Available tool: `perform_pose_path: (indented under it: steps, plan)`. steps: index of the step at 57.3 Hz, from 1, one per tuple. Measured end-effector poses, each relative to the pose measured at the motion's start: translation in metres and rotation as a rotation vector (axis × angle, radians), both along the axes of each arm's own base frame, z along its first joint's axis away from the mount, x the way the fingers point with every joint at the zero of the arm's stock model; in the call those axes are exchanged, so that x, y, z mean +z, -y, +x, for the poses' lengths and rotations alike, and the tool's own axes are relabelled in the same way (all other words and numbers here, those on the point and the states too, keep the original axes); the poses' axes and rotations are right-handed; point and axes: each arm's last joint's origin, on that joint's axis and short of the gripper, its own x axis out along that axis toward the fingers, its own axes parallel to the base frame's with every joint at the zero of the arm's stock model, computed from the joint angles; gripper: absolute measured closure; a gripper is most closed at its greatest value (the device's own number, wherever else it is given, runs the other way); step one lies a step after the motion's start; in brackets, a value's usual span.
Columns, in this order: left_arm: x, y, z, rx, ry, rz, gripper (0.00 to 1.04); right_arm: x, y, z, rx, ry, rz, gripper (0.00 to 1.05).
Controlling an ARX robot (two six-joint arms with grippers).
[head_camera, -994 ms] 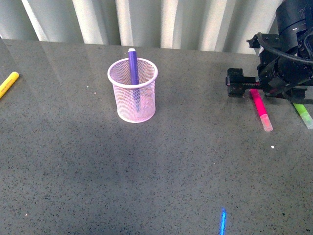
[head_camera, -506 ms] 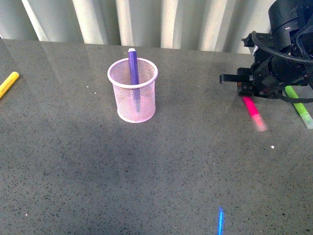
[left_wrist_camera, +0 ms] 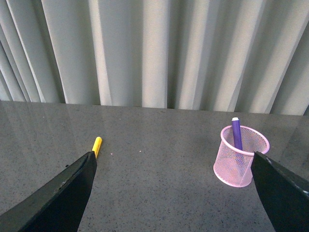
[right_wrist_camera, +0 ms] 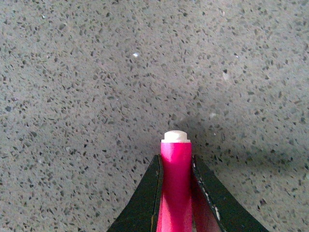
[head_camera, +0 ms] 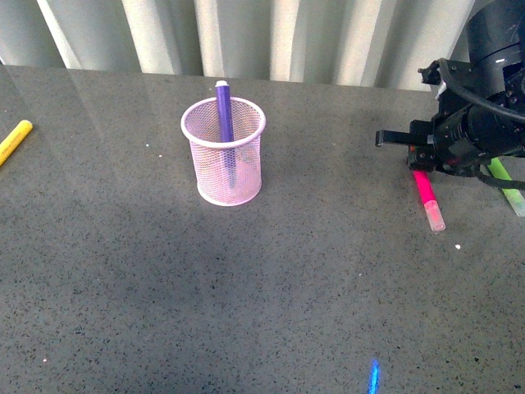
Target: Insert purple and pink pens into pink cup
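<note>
The pink cup (head_camera: 223, 149) stands upright at the table's middle left, with the purple pen (head_camera: 223, 115) standing in it, its top above the rim. Both also show in the left wrist view: the cup (left_wrist_camera: 240, 155) and the purple pen (left_wrist_camera: 236, 133). My right gripper (head_camera: 420, 162) at the far right is shut on the pink pen (head_camera: 427, 194), which still lies on the table with its whitish cap toward the front. In the right wrist view the pink pen (right_wrist_camera: 175, 174) sits clamped between the fingers (right_wrist_camera: 145, 198). My left gripper (left_wrist_camera: 176, 193) is open and empty, well back from the cup.
A yellow marker (head_camera: 14, 139) lies at the far left edge; it also shows in the left wrist view (left_wrist_camera: 97, 145). A lime-green marker (head_camera: 510, 190) lies right of my right gripper. A pleated curtain (head_camera: 246, 37) runs behind the table.
My right gripper has closed on the pink pen; the pen still lies on the table between the jaws. The cup and purple pen have not moved.
</note>
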Motion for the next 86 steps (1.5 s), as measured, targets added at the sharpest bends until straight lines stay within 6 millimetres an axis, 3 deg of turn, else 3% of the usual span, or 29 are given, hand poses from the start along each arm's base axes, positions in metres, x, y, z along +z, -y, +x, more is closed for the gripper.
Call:
perform_pose_path:
  steps: [13, 20, 24, 33, 42, 49, 59, 86]
  plan:
    - [0.000, 0.000, 0.000, 0.000, 0.000, 0.000, 0.07, 0.026, 0.009, -0.005, -0.012, 0.160, -0.068, 0.93]
    - [0.000, 0.000, 0.000, 0.000, 0.000, 0.000, 0.07, 0.059, 0.007, -0.003, 0.057, 0.387, -0.109, 0.93]
    - [0.000, 0.000, 0.000, 0.000, 0.000, 0.000, 0.07, 0.086, -0.005, -0.002, 0.158, 0.562, -0.134, 0.93]
    - [0.000, 0.000, 0.000, 0.000, 0.000, 0.000, 0.07, 0.108, -0.041, -0.001, 0.340, 0.725, -0.151, 0.93]
    - [0.000, 0.000, 0.000, 0.000, 0.000, 0.000, 0.07, 0.120, -0.104, -0.004, 0.526, 0.899, -0.135, 0.93]
    - [0.000, 0.000, 0.000, 0.000, 0.000, 0.000, 0.07, 0.124, -0.145, -0.009, 0.600, 0.999, -0.111, 0.93]
    - [0.000, 0.000, 0.000, 0.000, 0.000, 0.000, 0.07, 0.115, -0.178, -0.018, 0.625, 1.028, -0.052, 0.93]
    - [0.000, 0.000, 0.000, 0.000, 0.000, 0.000, 0.07, 0.092, -0.214, -0.029, 0.625, 0.997, 0.077, 0.93]
